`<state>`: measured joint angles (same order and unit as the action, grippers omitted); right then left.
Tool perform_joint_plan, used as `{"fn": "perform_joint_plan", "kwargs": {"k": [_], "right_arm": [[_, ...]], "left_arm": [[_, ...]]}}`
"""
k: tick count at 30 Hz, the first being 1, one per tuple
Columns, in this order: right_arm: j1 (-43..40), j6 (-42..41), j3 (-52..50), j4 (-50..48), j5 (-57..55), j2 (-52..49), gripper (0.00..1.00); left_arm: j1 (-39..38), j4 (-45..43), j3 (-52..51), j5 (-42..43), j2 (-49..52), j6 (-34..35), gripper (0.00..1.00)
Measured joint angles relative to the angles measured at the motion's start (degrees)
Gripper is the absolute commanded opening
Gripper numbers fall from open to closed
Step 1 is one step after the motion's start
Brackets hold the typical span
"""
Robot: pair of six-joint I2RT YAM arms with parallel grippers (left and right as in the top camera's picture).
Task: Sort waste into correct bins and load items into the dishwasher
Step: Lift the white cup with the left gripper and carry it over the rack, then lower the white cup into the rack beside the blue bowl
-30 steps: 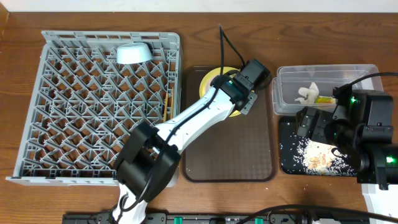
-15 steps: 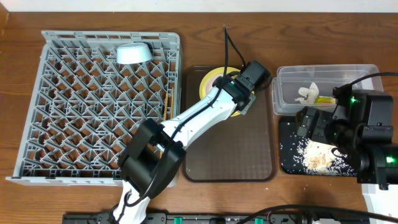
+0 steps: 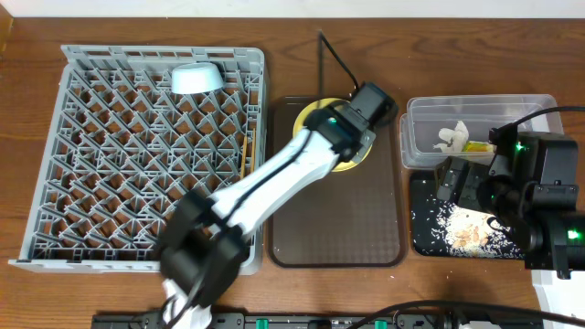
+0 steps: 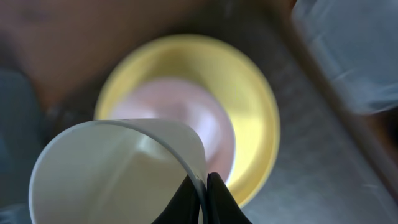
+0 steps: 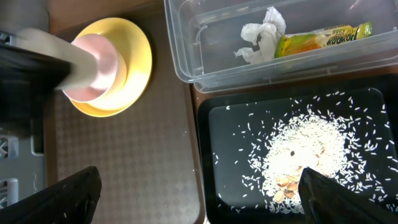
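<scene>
My left gripper (image 4: 205, 199) is shut on the rim of the small cream cup (image 4: 112, 174) and holds it just over the round yellow plate (image 4: 255, 118), whose middle looks pinkish. In the overhead view this gripper (image 3: 352, 137) is over the plate (image 3: 309, 114). My right gripper (image 5: 199, 202) is wide open and empty above the black tray (image 5: 224, 186) of rice crumbs (image 5: 305, 155). The clear tub (image 5: 186, 56) holds the white tissue (image 5: 261, 37) and the yellow-green wrapper (image 5: 317, 40). The light blue bowl (image 3: 195, 79) and the chopsticks (image 3: 245, 155) are in the grey rack (image 3: 91, 183).
The brown serving tray (image 3: 338, 219) lies between the rack and the two bins, with the plate at its far end. The left arm stretches diagonally across the rack's near right corner. The right arm's body sits over the table's right edge.
The left arm has swung and is blurred with motion; its gripper, holding the cup, has shifted slightly left over the plate. The right arm has not moved.
</scene>
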<state>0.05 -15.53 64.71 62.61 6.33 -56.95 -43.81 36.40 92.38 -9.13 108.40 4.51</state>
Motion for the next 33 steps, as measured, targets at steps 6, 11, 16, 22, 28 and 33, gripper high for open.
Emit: {"fn": "perform_joint_plan", "kwargs": {"k": [6, 11, 16, 22, 28, 33], "right_arm": [[0.0, 0.0, 0.0, 0.0, 0.0, 0.0, 0.99], [0.0, 0.0, 0.0, 0.0, 0.0, 0.0, 0.99], [0.0, 0.0, 0.0, 0.0, 0.0, 0.0, 0.99], [0.0, 0.0, 0.0, 0.0, 0.0, 0.0, 0.99], [0.0, 0.0, 0.0, 0.0, 0.0, 0.0, 0.99], [0.0, 0.0, 0.0, 0.0, 0.0, 0.0, 0.99]], "left_arm": [[1.6, 1.6, 0.2, 2.1, -16.0, 0.7, 0.08], [8.9, 3.5, 0.3, 10.0, -23.1, 2.2, 0.08], [23.5, 4.3, 0.3, 29.9, -21.7, 5.4, 0.08], [39.5, 4.9, 0.3, 59.5, -13.7, 7.5, 0.08], [48.0, 8.5, 0.3, 77.7, -3.3, 7.8, 0.08], [51.8, 10.8, 0.3, 83.6, 3.2, 7.0, 0.08]]}}
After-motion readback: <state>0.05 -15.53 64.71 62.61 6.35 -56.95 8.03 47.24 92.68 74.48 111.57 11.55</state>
